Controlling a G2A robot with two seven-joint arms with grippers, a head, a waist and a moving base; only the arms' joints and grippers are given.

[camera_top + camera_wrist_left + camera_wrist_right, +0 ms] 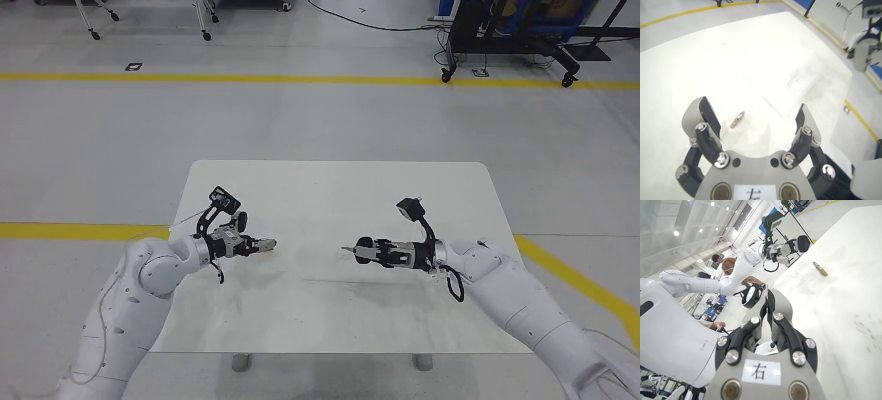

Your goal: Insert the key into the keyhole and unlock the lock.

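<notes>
Bright ceiling lights (676, 233), table (734, 66) washed w/ glare, faint shadows, wrist views fisheye-bent at edges.

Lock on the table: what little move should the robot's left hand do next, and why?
Probably ease the left gripper forward and close it on the lock. Its fingers stand open, and the lock lies on the table just ahead between them, touching neither, so nothing holds it steady yet.
</notes>
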